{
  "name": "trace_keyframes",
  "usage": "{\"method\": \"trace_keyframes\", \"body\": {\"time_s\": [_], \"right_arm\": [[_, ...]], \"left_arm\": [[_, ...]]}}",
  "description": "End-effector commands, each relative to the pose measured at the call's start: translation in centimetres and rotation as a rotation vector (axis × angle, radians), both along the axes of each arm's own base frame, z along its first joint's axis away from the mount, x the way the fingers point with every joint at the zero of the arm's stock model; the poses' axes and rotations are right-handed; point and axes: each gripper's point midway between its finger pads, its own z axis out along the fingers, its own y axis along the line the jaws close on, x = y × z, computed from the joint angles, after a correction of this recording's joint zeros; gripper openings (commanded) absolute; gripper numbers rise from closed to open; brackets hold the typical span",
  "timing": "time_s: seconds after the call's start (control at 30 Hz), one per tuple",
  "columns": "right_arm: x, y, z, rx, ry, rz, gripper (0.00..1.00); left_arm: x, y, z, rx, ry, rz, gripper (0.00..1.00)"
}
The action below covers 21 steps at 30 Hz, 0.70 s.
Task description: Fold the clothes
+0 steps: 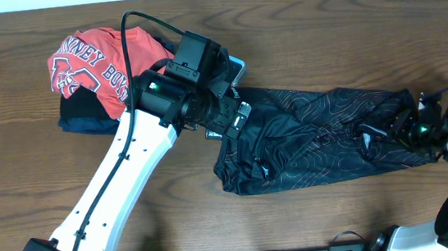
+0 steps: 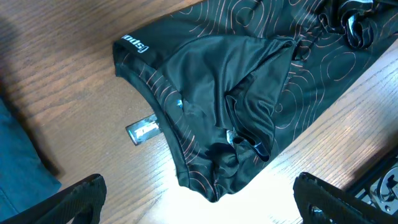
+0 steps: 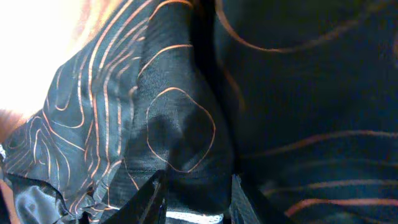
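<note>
Nearly closed right tool (image 3: 193,202) is closing on black jersey (image 1: 316,137); left tool (image 2: 208,199) wide open, empty.
It lies crumpled on bench (image 1: 322,34), long axis side to side between both tools.

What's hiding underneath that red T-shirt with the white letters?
The red T-shirt lies on a folded dark navy garment; only the garment's near edge sticks out. The shirt covers the rest, so it cannot be seen whether anything else is under it.
</note>
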Motion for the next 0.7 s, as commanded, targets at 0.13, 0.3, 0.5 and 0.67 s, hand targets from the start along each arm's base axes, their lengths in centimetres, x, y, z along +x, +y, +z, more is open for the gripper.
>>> {"method": "trace_keyframes", "body": {"time_s": [0.13,0.3,0.5,0.67], "right_arm": [[-1.6,-1.1,-1.4,-0.113,0.114,-0.027,0.34],[-0.9,-0.2,-0.8,-0.063,0.067,-0.007,0.18],[1.6,2.8,1.8,0.096,-0.111,0.082,0.01],[3.7,3.7,4.3,0.206,-0.242,0.081,0.01]], "left_arm": [[0.3,0.2,0.5,0.003,-0.018,0.0,0.98],[0.3,0.2,0.5,0.003,-0.019,0.0,0.98],[0.5,0.1,0.5,-0.001,-0.026,0.0,0.98],[0.4,0.1,0.5,-0.001,-0.025,0.0,0.98]]}}
